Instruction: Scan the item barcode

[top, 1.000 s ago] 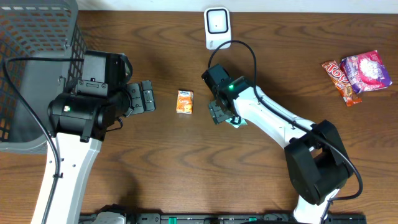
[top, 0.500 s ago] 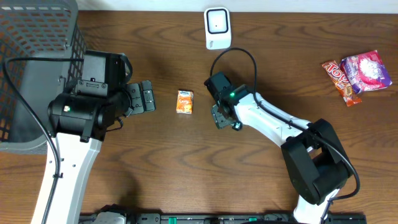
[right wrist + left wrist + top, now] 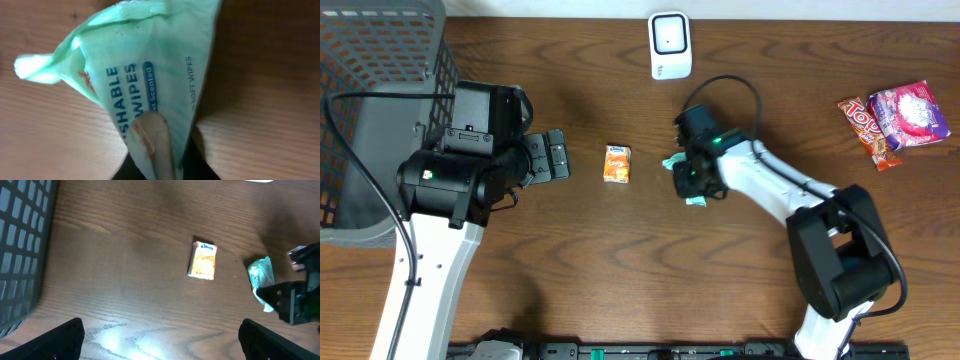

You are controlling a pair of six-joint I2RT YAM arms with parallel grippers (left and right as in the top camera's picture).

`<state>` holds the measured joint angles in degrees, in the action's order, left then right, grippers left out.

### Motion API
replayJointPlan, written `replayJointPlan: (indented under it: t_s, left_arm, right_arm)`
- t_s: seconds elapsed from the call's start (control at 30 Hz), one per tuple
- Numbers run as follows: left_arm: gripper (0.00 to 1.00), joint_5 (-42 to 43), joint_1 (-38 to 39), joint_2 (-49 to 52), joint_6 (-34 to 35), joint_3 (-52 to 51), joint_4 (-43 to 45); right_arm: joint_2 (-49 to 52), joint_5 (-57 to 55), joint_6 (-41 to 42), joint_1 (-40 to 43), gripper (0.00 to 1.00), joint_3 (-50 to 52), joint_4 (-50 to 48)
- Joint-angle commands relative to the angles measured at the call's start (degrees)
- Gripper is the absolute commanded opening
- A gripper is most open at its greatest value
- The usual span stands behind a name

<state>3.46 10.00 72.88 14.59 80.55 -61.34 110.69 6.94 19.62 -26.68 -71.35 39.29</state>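
Observation:
A pale green pack of wipes (image 3: pixel 145 75) fills the right wrist view, and my right gripper (image 3: pixel 160 170) is shut on its lower end. From overhead the right gripper (image 3: pixel 692 180) covers most of the pack (image 3: pixel 696 201), just right of the table's middle. The white barcode scanner (image 3: pixel 669 44) stands at the back edge, well beyond that gripper. My left gripper (image 3: pixel 558 155) is open and holds nothing, left of a small orange packet (image 3: pixel 617 163). In the left wrist view its jaws stand wide apart over bare wood, with the orange packet (image 3: pixel 203 260) and wipes pack (image 3: pixel 261 275) ahead.
A dark mesh basket (image 3: pixel 380 90) takes up the back left corner, and its wall (image 3: pixel 20 255) shows in the left wrist view. Two snack packets, one pink (image 3: pixel 910 112) and one red (image 3: pixel 868 130), lie at the far right.
My right gripper has shifted to the right and its jaws have closed on the wipes pack. The left arm and the orange packet have not moved.

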Motion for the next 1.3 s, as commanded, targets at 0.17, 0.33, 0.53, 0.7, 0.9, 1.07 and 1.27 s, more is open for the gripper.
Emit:
replayJointPlan:
  t_s: [0.17,0.33,0.53,0.7,0.9,1.07,1.27]
  left_arm:
    - [0.98,-0.74,-0.07,0.11,-0.33,-0.09,-0.13]
    - [0.98,-0.74,-0.07,0.11,-0.33,-0.09,-0.13]
    - [0.98,-0.74,-0.07,0.11,-0.33,-0.09,-0.13]
    - [0.98,-0.74,-0.07,0.11,-0.33,-0.09,-0.13]
    - [0.98,-0.74,-0.07,0.11,-0.35,-0.09,-0.13]
    - [0.98,-0.74,-0.07,0.11,-0.33,-0.09,-0.13]
    - [0.98,-0.74,-0.07,0.11,-0.33,-0.09,-0.13]
  right_arm:
    - [-0.66,34.84,1.57,15.34,0.01,-1.49,0.13]
    - [-0.66,43.91,1.55,21.59,0.01,-1.29,0.13]
    - [-0.63,53.37,-0.09,24.92,0.01,-0.81,0.13]
    - [-0.63,60.13,-0.61,25.07,0.01,-0.81,0.13]
    - [-0.63,63.3,-0.61,24.96,0.01,-0.81,0.13]
    - [-0.63,65.05,-0.63,24.96,0.01,-0.81,0.13]
    - [-0.63,65.46,-1.05,24.96,0.01,-0.81,0.13]
